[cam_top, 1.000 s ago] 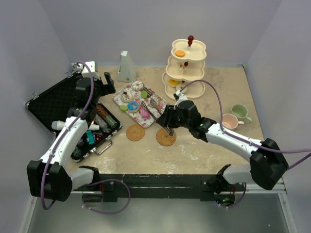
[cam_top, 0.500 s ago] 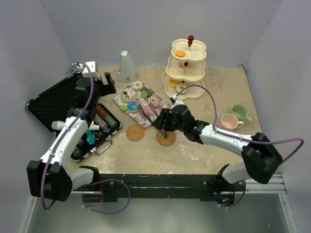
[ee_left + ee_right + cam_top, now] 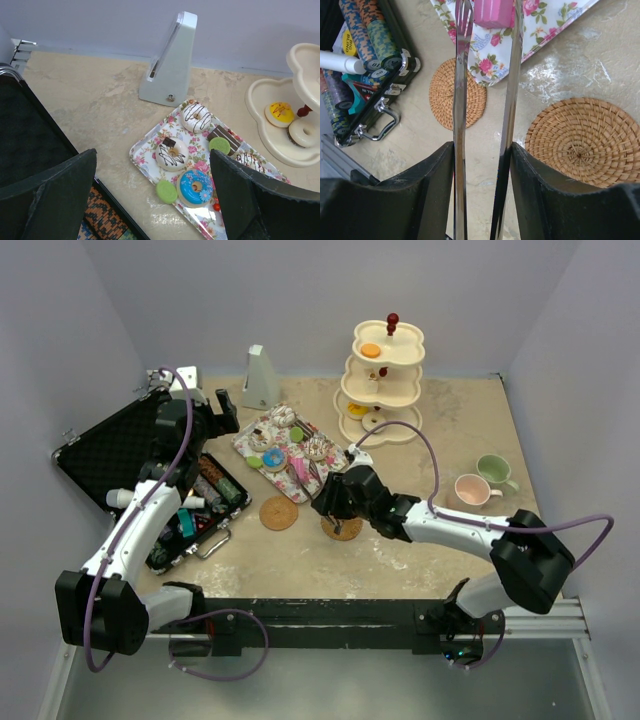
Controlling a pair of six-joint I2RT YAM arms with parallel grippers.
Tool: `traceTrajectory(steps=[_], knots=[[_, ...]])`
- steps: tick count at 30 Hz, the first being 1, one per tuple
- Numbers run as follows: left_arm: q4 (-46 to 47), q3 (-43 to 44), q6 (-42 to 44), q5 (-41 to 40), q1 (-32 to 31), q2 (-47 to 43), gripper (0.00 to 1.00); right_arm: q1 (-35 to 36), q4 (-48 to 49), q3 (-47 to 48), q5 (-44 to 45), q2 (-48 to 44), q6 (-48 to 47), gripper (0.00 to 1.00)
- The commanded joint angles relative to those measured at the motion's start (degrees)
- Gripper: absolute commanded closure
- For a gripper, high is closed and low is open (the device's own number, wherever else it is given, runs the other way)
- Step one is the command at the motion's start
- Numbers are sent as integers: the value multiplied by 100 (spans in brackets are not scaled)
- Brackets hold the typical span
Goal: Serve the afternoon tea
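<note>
My right gripper (image 3: 482, 165) is shut on a pair of metal tongs (image 3: 460, 100). The tong tips flank a pink cake (image 3: 493, 12) on the floral tray (image 3: 262, 435); whether they squeeze it I cannot tell. Two woven coasters (image 3: 475, 100) (image 3: 582, 145) lie below the tongs. My left gripper (image 3: 152, 155) hangs open to the left of the tray, which holds a white chocolate-drizzled donut (image 3: 171, 154), a blue donut (image 3: 195, 186) and green discs (image 3: 166, 191). The cream three-tier stand (image 3: 385, 380) with red knob (image 3: 392, 319) holds an orange piece on top and a yellow donut (image 3: 279, 113) below. Pink mug (image 3: 472, 489) and green mug (image 3: 494, 471) stand at the right.
An open black case (image 3: 120, 455) with stacked chips and a white pen (image 3: 335, 62) lies at the left, its handle near the left coaster. A grey pyramid-shaped object (image 3: 260, 378) stands behind the tray by the back wall.
My right arm has come down a little and shifted slightly, carrying the tongs with it. The left arm has not moved.
</note>
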Motion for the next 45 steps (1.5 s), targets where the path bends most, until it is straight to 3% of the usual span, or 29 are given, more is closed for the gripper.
traceTrajectory(steps=[1, 26, 45], knots=[[197, 96, -72, 98, -39, -49, 0, 170, -47, 64, 502, -219, 274, 51], [197, 105, -99, 160, -39, 22, 0, 565, -231, -6, 696, -184, 679, 57], [197, 96, -81, 125, -39, 22, 0, 557, -284, 56, 889, -307, 644, 74]])
